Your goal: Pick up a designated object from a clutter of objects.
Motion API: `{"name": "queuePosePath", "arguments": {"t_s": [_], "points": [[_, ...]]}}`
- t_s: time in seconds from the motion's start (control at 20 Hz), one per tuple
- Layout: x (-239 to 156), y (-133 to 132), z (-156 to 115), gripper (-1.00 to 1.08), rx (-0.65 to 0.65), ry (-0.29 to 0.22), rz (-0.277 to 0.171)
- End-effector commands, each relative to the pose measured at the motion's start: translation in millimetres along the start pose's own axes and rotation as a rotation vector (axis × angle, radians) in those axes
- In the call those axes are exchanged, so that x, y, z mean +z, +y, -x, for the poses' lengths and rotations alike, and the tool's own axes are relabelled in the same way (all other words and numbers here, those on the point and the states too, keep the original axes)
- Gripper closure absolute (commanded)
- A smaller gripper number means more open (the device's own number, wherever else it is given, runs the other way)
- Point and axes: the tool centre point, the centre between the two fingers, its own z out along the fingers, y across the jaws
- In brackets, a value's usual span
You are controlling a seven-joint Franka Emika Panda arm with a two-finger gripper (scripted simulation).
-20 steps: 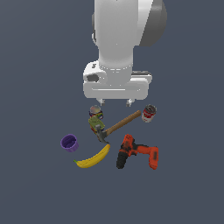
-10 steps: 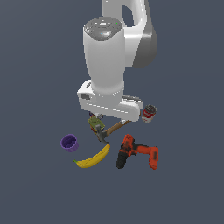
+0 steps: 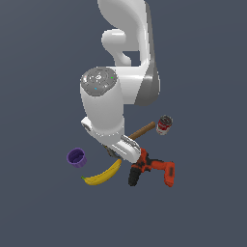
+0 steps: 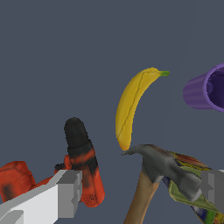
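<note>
The yellow banana (image 3: 101, 175) lies at the front of the clutter, between the purple cup (image 3: 76, 157) and the orange-and-black drill (image 3: 153, 169). In the wrist view the banana (image 4: 130, 105) lies free, beyond the fingers. My gripper (image 4: 142, 190) is open and empty, its fingers (image 4: 66, 193) wide apart above the hammer's head (image 4: 161, 165) and the small multicoloured can (image 4: 192, 194). The drill (image 4: 83, 162) is beside one finger. In the exterior view my hand (image 3: 126, 149) hangs just above the banana's far end and hides the small can.
The hammer's wooden handle (image 3: 143, 130) runs out from under my hand toward the red-labelled can (image 3: 164, 125). The purple cup (image 4: 205, 89) stands upright near the banana's tip. My arm covers the middle of the clutter in the exterior view.
My arm has lowered and swung toward the banana, and the wrist has turned. It now covers the small can and the hammer's head. The objects have not moved.
</note>
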Motion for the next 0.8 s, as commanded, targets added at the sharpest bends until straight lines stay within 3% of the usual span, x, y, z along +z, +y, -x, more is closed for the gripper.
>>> {"name": "queuePosePath", "arguments": {"t_s": [0.0, 0.4, 0.75], "points": [[17.9, 2.6, -11.5, -0.92, 0.083, 0.002, 0.002], [73.4, 14.2, -41.8, -0.92, 0.322, 0.013, 0.013], [105.1, 23.0, -56.2, -0.92, 0.451, 0.022, 0.021]]}}
